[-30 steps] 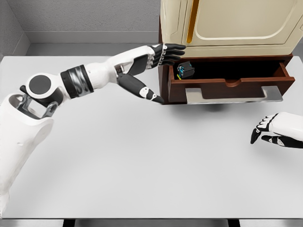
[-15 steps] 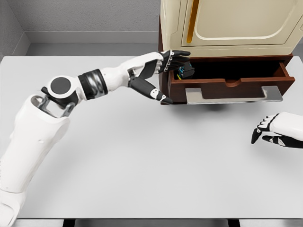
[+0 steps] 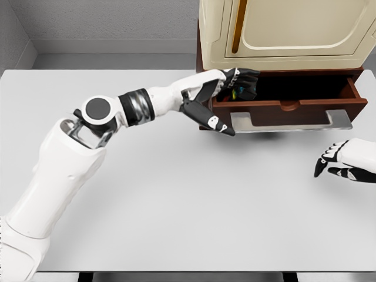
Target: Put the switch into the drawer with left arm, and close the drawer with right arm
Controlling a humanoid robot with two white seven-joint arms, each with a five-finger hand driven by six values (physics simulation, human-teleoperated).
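Here the left hand (image 3: 226, 88) reaches across the tabletop (image 3: 176, 194) to the left end of the open drawer (image 3: 282, 106). Its dark fingers (image 3: 247, 79) extend over the drawer's front wall into the cavity, while the thumb points down and forward outside the front, past the left corner. The switch (image 3: 238, 93) lies inside the drawer at its left end, but little of it shows: only a small dark shape with a speck of yellow-green and blue, mostly covered by the fingers. Whether the fingers are clamped on the switch or merely lie over it cannot be told from this view; they appear fairly straight rather than curled.

The drawer stands pulled out from the brown base of a cream-coloured cabinet (image 3: 288, 29), whose top and right side are cut off by the picture's edge. The drawer's interior is dark, and its back and floor are hard to make out. A flat grey handle (image 3: 291, 120) runs along the front, its left end partly hidden behind the thumb.

The right hand (image 3: 338, 161) rests on the tabletop at the right edge, close in front of the drawer's right end, its arm cut off by the frame. Its fingers are loosely bent, somewhat apart, and hold nothing. The left arm's shoulder and upper arm fill the lower left, partly out of view.
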